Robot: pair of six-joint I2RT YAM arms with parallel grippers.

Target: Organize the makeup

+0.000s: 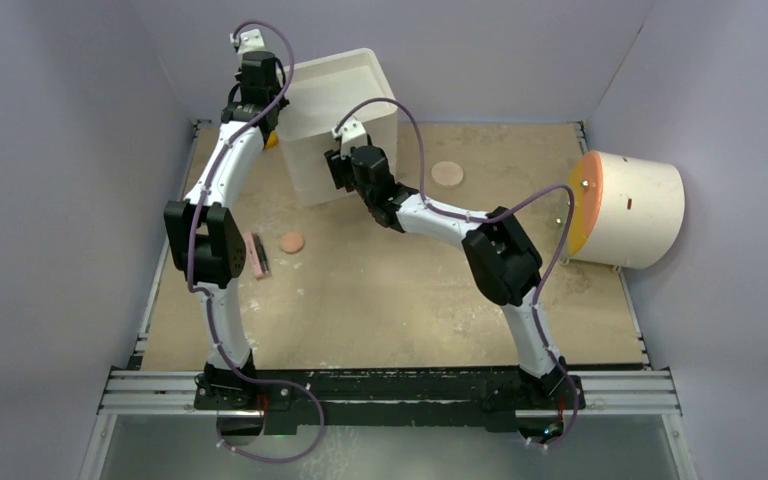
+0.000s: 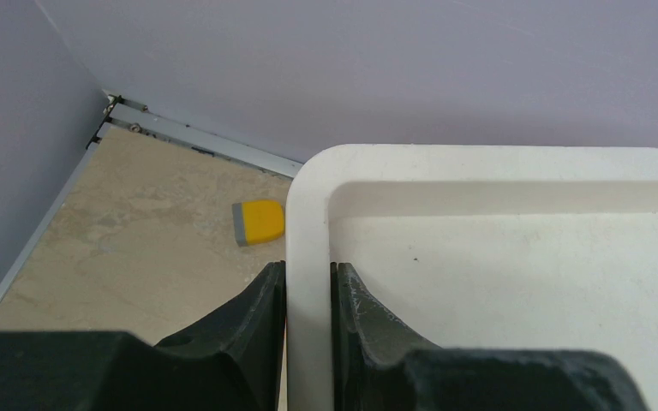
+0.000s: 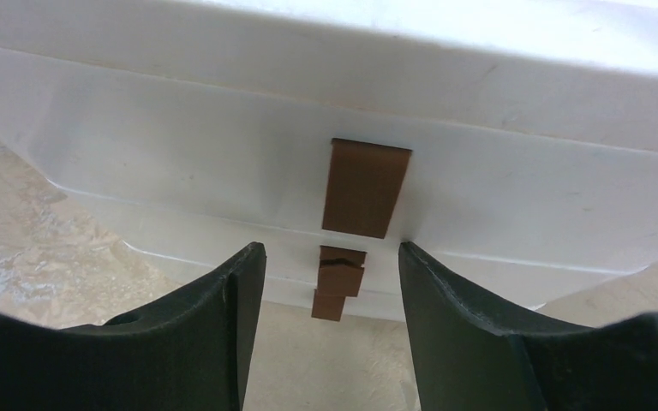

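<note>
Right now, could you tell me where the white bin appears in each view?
Top external: white bin at upper centre, near the back wall.
Left wrist: fills the right half; left gripper pinches its rim.
Right wrist: its side wall spans the upper frame.
Shared landmark: the tan tabletop.

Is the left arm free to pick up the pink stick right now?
Probably not: the left gripper is clamped on the rim of the white bin, so it must let go first.
</note>
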